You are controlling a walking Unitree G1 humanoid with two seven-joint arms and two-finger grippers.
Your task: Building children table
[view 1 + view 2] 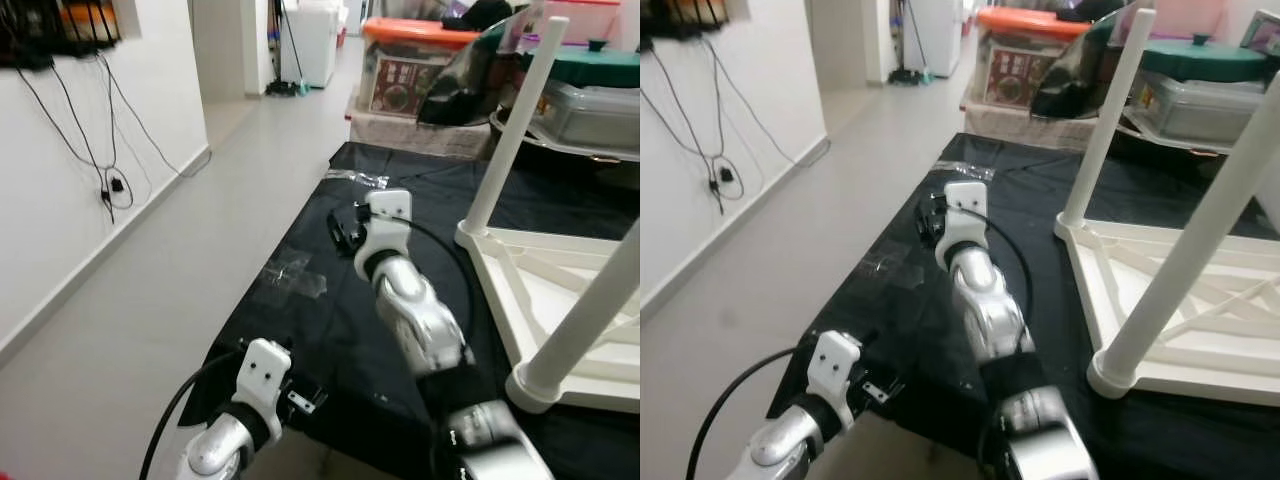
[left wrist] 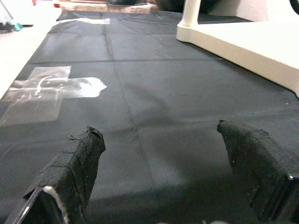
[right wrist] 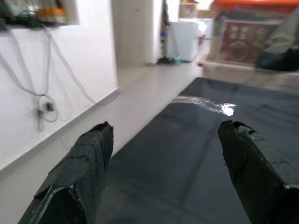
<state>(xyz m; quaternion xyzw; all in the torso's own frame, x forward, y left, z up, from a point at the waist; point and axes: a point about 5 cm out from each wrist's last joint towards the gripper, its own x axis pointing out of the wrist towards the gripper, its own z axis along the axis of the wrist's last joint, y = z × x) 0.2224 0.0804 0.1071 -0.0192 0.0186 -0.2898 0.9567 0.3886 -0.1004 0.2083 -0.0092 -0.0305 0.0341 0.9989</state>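
1. My left tool (image 2: 159, 158) hovers low over the near left edge of the black cloth (image 1: 330, 330) on the table top, fingers spread wide with nothing between them.
2. My right tool (image 3: 163, 158) reaches farther along the cloth's left side, also spread and holding nothing; in the eye views its fingers show just left of the wrist.
3. The white children's table (image 1: 560, 290) lies upside down on the cloth to the right, two legs pointing up; its right part is cut off by the frame.
4. Strips of clear tape are stuck on the cloth.
5. Storage boxes (image 1: 415, 60) stand at the far end, blurred.
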